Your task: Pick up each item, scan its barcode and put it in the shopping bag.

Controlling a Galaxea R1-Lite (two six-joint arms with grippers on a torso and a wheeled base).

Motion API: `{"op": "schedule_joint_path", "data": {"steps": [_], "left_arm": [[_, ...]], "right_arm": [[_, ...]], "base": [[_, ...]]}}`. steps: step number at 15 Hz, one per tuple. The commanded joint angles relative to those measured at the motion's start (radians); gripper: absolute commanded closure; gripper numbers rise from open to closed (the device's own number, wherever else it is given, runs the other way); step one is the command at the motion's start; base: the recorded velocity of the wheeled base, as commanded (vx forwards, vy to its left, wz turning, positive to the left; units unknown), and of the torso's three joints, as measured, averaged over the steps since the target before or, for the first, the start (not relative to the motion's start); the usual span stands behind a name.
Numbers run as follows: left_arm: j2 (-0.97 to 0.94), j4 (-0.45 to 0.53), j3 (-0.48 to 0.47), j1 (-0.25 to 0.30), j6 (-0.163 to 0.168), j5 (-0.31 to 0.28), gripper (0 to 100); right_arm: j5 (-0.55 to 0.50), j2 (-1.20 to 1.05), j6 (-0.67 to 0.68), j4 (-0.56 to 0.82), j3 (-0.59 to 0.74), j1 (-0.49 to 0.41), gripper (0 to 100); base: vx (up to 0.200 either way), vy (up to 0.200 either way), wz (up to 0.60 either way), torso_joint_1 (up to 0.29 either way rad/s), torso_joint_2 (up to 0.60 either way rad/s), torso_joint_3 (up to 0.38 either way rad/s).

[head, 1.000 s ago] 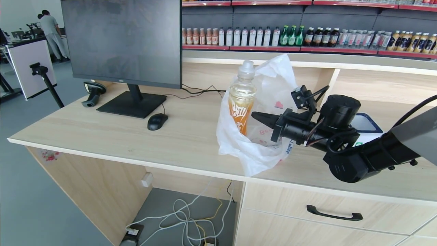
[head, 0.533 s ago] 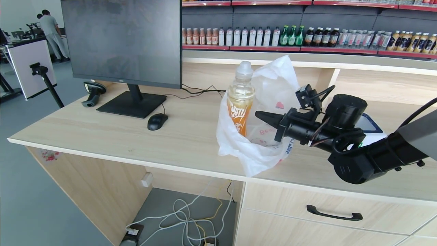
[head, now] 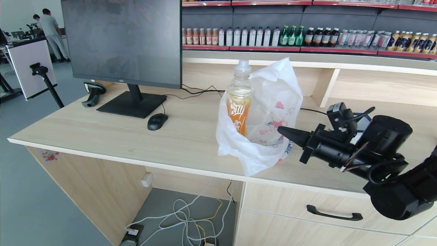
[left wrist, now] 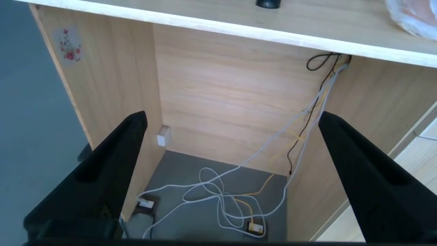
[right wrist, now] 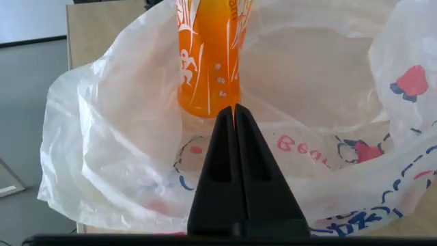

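Observation:
A bottle [head: 240,99] with an orange label and a clear cap stands upright inside the white shopping bag [head: 269,116] on the wooden counter [head: 119,136]. In the right wrist view the bottle [right wrist: 208,58] rises from the bag [right wrist: 109,137] just beyond my fingertips. My right gripper [head: 285,131] is shut and empty, hovering at the bag's right side, pointing at it. My left gripper [left wrist: 229,178] is open, held a little above counter height in front of the cabinet recess.
A monitor [head: 123,44], a black mouse [head: 157,121] and a handheld scanner [head: 93,94] sit on the counter's left part. A blue-and-white device [head: 367,123] lies behind my right arm. Shelves of bottles [head: 307,36] line the back. Cables [left wrist: 225,198] lie on the floor under the counter.
My right gripper has pulled back out of the bag, moving right toward the counter's front. The bottle and bag stay in place.

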Motion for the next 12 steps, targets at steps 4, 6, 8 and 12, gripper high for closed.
{"op": "schedule_joint_path", "data": {"steps": [4,6,8,12], "left_arm": [[0.0,-0.001,0.0,0.002,0.0,0.0,0],[0.0,-0.001,0.0,0.0,0.0,0.0,0],[0.0,0.001,0.0,0.002,0.001,0.0,0],[0.0,0.001,0.0,0.0,0.001,0.0,0]], "right_arm": [[-0.215,-0.114,-0.017,-0.136,0.199,-0.062,100],[-0.215,-0.134,-0.018,-0.136,0.166,-0.063,100],[-0.215,-0.14,-0.015,-0.136,0.178,-0.079,100],[-0.215,-0.157,-0.012,-0.136,0.196,-0.085,100]], "base": [[0.0,0.0,0.0,0.0,0.0,0.0],[0.0,0.0,0.0,0.0,0.0,0.0],[0.0,0.0,0.0,0.0,0.0,0.0],[0.0,0.0,-0.45,0.002,0.0,-0.001]]}}
